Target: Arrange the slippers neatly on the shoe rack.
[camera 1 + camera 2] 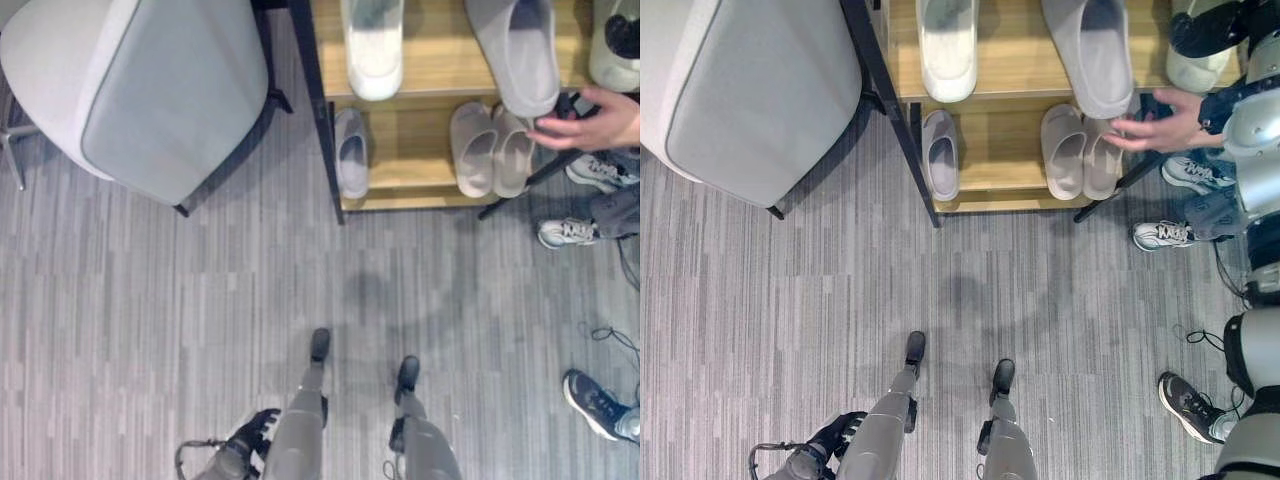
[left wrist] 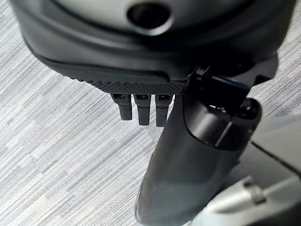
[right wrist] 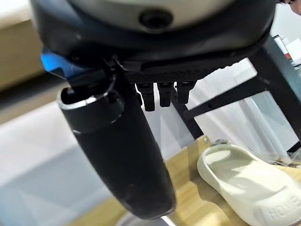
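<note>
You're looking down at a grey, streaked plank floor (image 1: 150, 300). A pale grey upholstered chair (image 1: 150, 80) on dark legs stands at the upper left, just beside a wooden shelf unit (image 1: 420, 165) with a black frame.

The shoe rack (image 1: 440, 75) at the upper centre has pale wooden shelves in a black frame. On its top shelf sit a white slipper (image 1: 373, 45) and a grey slipper (image 1: 520, 50); below, a lavender-grey slipper (image 1: 351, 152) and a beige pair (image 1: 492, 148). At the upper left the chair (image 1: 150, 85) is light grey. The floor (image 1: 150, 320) is grey, streaked in narrow planks. In the right wrist view a cream slipper (image 3: 249, 183) rests on wood.
</note>
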You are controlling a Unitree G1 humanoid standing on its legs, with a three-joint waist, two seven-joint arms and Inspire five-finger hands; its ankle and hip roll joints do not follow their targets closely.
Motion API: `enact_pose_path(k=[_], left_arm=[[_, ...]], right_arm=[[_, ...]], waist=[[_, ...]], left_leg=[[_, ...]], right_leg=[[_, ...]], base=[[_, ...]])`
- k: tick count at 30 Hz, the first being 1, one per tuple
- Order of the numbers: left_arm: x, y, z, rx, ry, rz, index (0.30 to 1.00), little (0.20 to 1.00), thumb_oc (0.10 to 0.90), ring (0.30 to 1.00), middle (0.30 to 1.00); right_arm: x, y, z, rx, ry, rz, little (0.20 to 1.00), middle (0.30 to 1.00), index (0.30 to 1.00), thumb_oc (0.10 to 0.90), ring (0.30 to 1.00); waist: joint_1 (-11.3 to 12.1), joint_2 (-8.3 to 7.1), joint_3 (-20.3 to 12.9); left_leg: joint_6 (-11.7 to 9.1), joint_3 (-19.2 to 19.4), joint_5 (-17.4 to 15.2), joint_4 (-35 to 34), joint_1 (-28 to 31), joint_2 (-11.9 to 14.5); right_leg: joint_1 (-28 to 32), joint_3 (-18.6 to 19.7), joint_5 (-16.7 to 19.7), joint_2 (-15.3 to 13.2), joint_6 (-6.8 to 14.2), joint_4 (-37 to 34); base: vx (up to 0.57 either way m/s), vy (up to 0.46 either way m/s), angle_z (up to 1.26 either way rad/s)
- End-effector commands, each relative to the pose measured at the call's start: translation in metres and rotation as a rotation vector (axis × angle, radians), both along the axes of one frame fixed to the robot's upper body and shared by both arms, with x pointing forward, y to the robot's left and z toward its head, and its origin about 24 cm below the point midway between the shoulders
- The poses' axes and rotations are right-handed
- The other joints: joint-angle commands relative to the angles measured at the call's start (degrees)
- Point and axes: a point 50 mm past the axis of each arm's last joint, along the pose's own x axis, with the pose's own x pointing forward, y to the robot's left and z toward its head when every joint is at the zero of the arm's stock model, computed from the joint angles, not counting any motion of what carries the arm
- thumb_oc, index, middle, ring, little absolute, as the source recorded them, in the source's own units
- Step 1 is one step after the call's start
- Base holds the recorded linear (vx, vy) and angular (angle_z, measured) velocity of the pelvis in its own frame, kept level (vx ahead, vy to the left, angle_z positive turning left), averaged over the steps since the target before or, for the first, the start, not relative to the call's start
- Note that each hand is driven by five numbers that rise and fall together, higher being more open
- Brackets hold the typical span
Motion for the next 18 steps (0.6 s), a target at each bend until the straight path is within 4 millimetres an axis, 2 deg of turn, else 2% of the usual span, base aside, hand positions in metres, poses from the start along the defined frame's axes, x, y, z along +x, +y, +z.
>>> enact_pose_path(k=[1, 8, 13, 18], left_arm=[[0.009, -0.007, 0.004, -0.044, -0.059, 0.027, 0.900, 0.900, 0.800, 0.900, 0.900], [0.017, -0.011, 0.008, -0.056, -0.097, 0.014, 0.900, 0.900, 0.800, 0.900, 0.900], [0.030, -0.017, 0.017, -0.086, -0.163, -0.008, 0.900, 0.900, 0.800, 0.900, 0.900], [0.042, -0.020, 0.023, -0.096, -0.208, -0.021, 0.900, 0.900, 0.800, 0.900, 0.900]], right_arm=[[-0.045, -0.003, 0.071, -0.066, -0.276, -0.043, 0.900, 0.900, 0.900, 0.800, 0.900], [-0.048, -0.001, 0.088, -0.075, -0.291, -0.080, 0.900, 0.900, 0.900, 0.800, 0.900], [-0.057, -0.010, 0.099, -0.118, -0.281, -0.171, 0.900, 0.900, 0.900, 0.800, 0.900], [-0.066, -0.015, 0.108, -0.083, -0.328, -0.193, 0.900, 0.900, 0.900, 0.800, 0.900]], waist=[[0.10, -2.29, -3.13], [0.79, -1.54, -2.63], [1.21, -1.34, -2.23], [1.36, -0.99, -1.43]], left_leg=[[-1.60, -2.13, -6.84, 1.52, 0.36, 0.40], [-2.17, -1.93, -5.97, 1.19, -2.51, 0.02], [-2.35, -2.11, -5.85, 1.84, -5.35, -0.48], [-2.37, -2.31, -5.86, 3.17, -8.05, -1.02]], right_leg=[[-1.39, 1.65, -5.50, -0.15, 1.58, 2.82], [-4.09, 1.25, -4.70, -0.57, 1.88, 2.50], [-6.06, 0.53, -4.45, -1.03, 2.16, 2.68], [-8.32, 0.08, -4.20, -1.53, 2.35, 3.72]], base=[[0.00, 0.000, 0.00], [0.00, 0.000, 0.00], [0.00, 0.000, 0.00], [-0.02, 0.006, 0.03]])
